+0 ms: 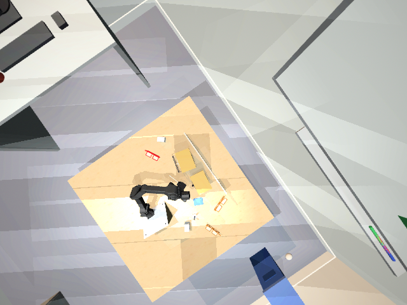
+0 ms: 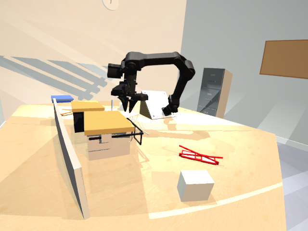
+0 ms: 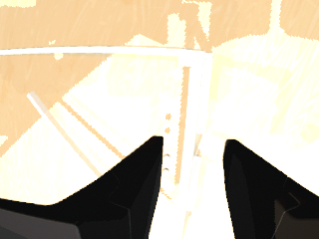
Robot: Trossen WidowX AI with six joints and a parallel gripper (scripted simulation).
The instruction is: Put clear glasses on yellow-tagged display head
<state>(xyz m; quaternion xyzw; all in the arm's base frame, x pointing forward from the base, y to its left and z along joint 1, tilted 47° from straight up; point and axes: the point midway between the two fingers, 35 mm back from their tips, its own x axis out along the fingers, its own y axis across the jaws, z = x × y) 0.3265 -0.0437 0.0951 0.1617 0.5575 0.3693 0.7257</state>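
My gripper (image 2: 127,111) (image 3: 193,147) is open, its fingers partly closed, empty and pointing down. It hangs over the clear glasses (image 1: 173,178) (image 2: 146,132) (image 3: 125,49), which lie on the table in front of the heads. In the wrist view a pale bar of them runs down between and below the fingertips. One display head (image 1: 184,161) (image 2: 109,150) wears black glasses (image 1: 176,163) (image 2: 142,139). The other head (image 1: 201,182) (image 2: 79,121) shows a dark side and no glasses. Both have flat yellow-tan tops; I cannot make out the yellow tag. The arm hides the gripper in the top view.
A thin upright panel (image 1: 205,162) (image 2: 66,146) stands behind the heads. Red glasses (image 1: 152,155) (image 2: 198,156) and a white block (image 1: 161,139) (image 2: 195,190) lie to one side. A blue pad (image 1: 198,201), two orange glasses and a slanted white board (image 2: 155,104) are on the other side.
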